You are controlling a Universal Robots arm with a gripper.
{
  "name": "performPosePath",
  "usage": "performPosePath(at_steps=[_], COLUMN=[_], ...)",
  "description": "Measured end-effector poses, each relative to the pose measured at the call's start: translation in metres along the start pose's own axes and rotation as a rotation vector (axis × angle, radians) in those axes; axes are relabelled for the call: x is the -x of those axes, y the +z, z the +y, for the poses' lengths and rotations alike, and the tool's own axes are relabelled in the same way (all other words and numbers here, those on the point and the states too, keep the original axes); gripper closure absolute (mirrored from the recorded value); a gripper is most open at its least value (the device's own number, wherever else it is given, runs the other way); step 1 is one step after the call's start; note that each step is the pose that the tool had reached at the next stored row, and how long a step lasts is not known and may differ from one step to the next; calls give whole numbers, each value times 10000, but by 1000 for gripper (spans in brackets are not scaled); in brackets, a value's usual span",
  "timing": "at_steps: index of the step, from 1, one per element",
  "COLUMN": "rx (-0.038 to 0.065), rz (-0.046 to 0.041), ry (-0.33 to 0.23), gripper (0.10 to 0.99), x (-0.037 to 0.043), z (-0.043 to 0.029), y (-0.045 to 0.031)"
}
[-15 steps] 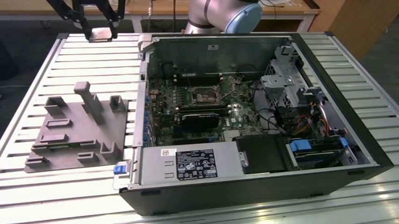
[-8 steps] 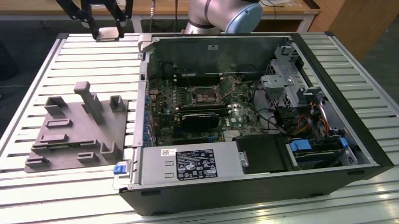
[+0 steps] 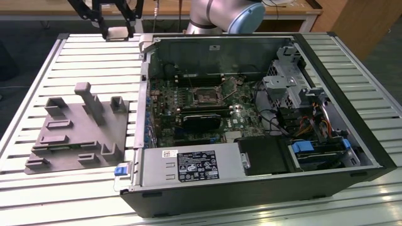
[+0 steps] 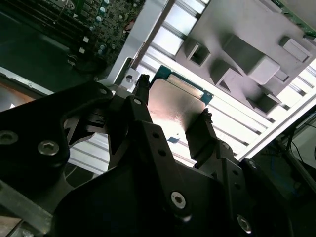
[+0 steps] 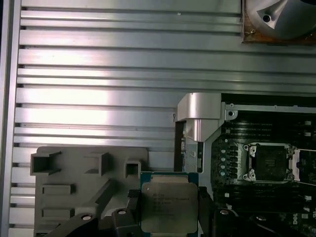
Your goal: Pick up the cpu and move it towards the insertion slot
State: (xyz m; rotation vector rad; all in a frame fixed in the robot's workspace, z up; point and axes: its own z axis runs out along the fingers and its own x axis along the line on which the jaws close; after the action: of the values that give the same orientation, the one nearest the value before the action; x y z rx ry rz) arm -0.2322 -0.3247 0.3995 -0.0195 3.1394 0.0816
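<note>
My gripper [image 3: 117, 29] hangs above the slatted table beyond the far corner of the open computer case, at the exterior view's upper left. It is shut on the cpu [image 3: 118, 33], a small flat square chip with a silvery top. In both wrist views the cpu [image 4: 173, 106] [image 5: 168, 203] sits clamped between the two black fingers [image 4: 200, 131]. The insertion slot [image 3: 206, 94] [image 5: 270, 162], a dark square socket in a silver frame, lies on the green board inside the case, well apart from the chip.
A grey fixture plate [image 3: 75, 136] [image 5: 84, 182] with raised blocks lies on the table at the exterior view's left. The case's metal walls [image 3: 148, 84] ring the board. A black card [image 3: 201, 121] and drive cages [image 3: 285, 89] crowd the inside.
</note>
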Motion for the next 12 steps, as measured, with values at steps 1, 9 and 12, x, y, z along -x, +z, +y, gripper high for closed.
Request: performPosePath(at_steps=[1,9,12], rx=[1,1,1], rz=[-1,-1,-1], ry=[0,0,0], gripper=[541,541,541], x=[19,177,232], z=[2,22,31], y=[1,6,8])
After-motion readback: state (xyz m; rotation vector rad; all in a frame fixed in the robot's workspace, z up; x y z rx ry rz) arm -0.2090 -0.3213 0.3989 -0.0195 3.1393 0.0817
